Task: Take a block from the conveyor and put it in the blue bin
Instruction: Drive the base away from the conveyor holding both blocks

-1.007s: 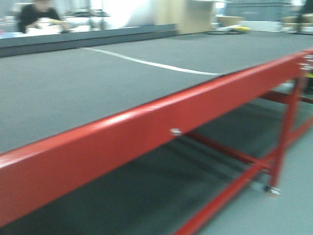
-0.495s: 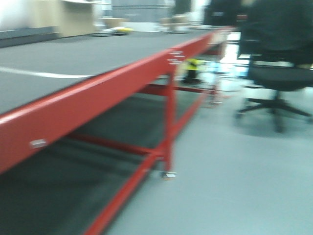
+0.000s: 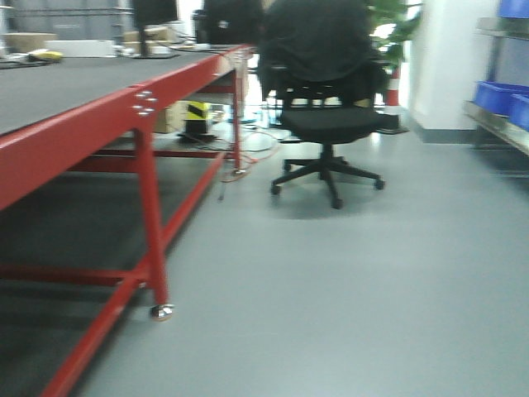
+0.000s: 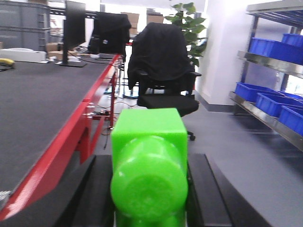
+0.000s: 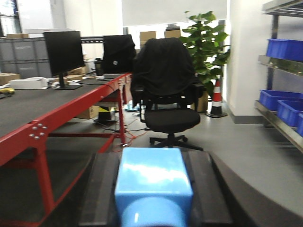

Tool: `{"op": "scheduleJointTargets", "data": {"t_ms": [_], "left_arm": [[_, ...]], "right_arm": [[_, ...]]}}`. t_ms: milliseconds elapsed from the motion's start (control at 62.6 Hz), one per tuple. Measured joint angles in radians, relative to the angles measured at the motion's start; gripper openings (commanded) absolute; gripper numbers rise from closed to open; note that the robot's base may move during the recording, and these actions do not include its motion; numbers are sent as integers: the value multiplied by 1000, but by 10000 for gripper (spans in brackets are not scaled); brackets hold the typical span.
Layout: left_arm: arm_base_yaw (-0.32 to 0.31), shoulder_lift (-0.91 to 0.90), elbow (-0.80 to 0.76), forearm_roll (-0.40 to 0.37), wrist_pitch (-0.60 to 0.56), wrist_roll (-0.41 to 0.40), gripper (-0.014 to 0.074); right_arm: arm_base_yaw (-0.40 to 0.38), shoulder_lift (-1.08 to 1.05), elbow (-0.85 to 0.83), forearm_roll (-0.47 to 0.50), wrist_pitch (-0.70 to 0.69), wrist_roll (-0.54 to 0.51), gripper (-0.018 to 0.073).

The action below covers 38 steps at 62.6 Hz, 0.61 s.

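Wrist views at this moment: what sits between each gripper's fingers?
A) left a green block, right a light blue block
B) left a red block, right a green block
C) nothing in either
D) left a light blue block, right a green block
A: the left wrist view shows a green block between the dark fingers of the left gripper, and the right wrist view shows a light blue block between those of the right gripper.
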<state>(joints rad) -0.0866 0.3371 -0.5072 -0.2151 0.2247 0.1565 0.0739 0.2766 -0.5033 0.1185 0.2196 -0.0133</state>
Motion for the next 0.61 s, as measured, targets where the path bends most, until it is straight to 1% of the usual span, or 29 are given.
{"op": "scheduleJointTargets", "data": {"t_ms": [607], "left_arm": [[0, 0, 0, 0, 0, 0, -111]], "right_arm": [[0, 0, 0, 0, 0, 0, -162]]}}
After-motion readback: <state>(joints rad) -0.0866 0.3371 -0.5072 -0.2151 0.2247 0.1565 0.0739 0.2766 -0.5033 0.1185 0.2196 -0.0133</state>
